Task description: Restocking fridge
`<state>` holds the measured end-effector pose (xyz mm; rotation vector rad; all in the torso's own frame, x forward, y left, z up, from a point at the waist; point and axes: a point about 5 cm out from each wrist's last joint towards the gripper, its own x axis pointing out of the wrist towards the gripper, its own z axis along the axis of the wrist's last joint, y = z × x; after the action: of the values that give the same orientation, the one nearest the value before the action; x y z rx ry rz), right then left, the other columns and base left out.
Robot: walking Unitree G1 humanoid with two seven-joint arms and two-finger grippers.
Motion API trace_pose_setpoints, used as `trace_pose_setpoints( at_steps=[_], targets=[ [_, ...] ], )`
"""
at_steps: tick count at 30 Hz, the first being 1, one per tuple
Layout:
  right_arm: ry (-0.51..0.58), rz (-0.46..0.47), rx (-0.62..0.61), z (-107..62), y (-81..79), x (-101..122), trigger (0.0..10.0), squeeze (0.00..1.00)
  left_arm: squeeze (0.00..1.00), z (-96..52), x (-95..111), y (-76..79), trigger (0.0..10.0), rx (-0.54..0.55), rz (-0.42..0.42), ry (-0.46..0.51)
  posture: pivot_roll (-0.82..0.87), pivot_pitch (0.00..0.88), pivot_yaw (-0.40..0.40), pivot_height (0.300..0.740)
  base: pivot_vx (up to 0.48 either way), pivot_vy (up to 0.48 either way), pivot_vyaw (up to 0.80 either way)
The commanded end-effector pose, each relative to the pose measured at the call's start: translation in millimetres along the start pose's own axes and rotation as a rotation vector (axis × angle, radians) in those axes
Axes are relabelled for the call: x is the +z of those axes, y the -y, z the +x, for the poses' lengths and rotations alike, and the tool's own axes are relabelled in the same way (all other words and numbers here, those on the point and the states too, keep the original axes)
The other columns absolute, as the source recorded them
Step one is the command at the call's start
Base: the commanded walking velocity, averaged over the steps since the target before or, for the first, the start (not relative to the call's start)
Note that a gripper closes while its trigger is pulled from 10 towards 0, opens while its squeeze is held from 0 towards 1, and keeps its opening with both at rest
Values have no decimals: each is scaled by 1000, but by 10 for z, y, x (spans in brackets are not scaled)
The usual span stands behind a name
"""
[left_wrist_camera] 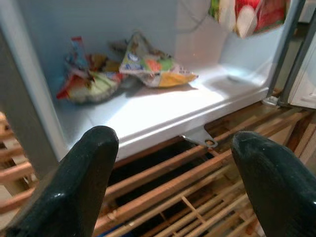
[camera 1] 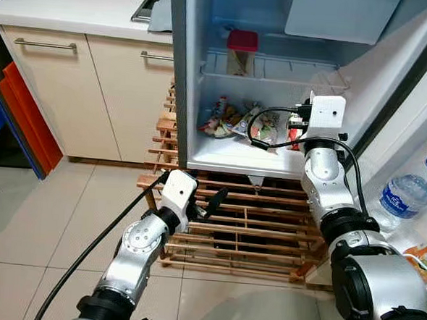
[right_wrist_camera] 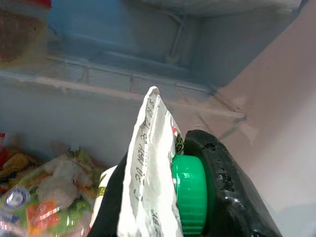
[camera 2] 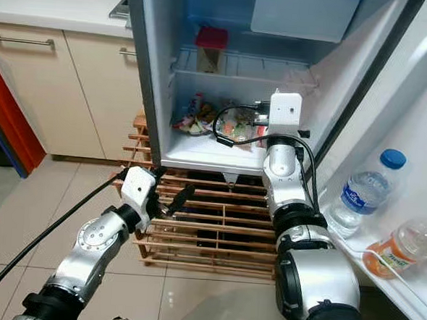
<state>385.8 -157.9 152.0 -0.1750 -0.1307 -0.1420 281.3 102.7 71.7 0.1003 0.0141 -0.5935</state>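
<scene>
Fridge [camera 1: 199, 155] open, snack packets [left_wrist_camera: 148, 66] on its floor, right gripper [right_wrist_camera: 163, 197] clamping green-capped pouch [right_wrist_camera: 148, 168], left gripper [left_wrist_camera: 168, 163] spread wide

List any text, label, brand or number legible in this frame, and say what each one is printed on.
Little reads with certainty.
Pouch with a green cap, in the right gripper: a printed date code with "MAY" in it, some digits too blurred to quote.
Water bottle label: too small.
Orange drink bottle label: too small.
Snack bags on the fridge floor: logos blurred.
</scene>
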Motion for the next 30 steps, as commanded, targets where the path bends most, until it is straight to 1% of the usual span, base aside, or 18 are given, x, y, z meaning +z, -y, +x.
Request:
trace_pose_setpoints(
  at_steps=[1, 3, 8, 10, 12, 15, 22, 24, 30],
  targets=[
    [4, 2, -25, 36, 31, 41, 0, 0, 0, -19, 31, 46, 10000, -36, 34, 14, 61, 0, -40, 740, 0, 0, 0],
    [-6, 8, -36, 36, 32, 29, 0, 0, 0, -52, 45, 68, 10000, -59, 62, 24, 71, 0, -41, 740, 403, 0, 0],
    [-29, 12, -48, 29, 49, -11, 0, 0, 0, -69, 79, 88, 10000, -72, 80, 35, 75, 0, -49, 740, 460, 0, 0],
    [-34, 8, -50, 30, 66, -20, 0, 0, 0, -61, 82, 132, 10000, -129, 50, 21, 77, 0, -53, 740, 461, 0, 0],
    [-37, 3, -52, 36, 84, -22, 0, 0, 0, -44, 115, 166, 10000, -166, 88, 30, 79, 0, -56, 740, 469, 0, 0],
    [-42, -2, -56, 46, 105, -20, 0, 0, 0, -14, 172, 167, 10000, -159, 119, 53, 77, 0, -54, 740, 472, 0, 0],
    [-46, -2, -61, 52, 117, -20, 0, 0, 0, 1, 216, 171, 10000, -166, 119, 64, 77, 0, -59, 740, 478, 0, 0],
    [-52, -2, -60, 50, 120, -29, 0, 0, 0, 29, 247, 164, 10000, -149, 109, 72, 78, 0, -64, 740, 368, 0, 0],
    [-69, -3, -62, 39, 133, -63, 0, 0, 0, 41, 271, 150, 10000, -128, 92, 85, 76, 0, -70, 740, 54, 0, 0]
  ],
)
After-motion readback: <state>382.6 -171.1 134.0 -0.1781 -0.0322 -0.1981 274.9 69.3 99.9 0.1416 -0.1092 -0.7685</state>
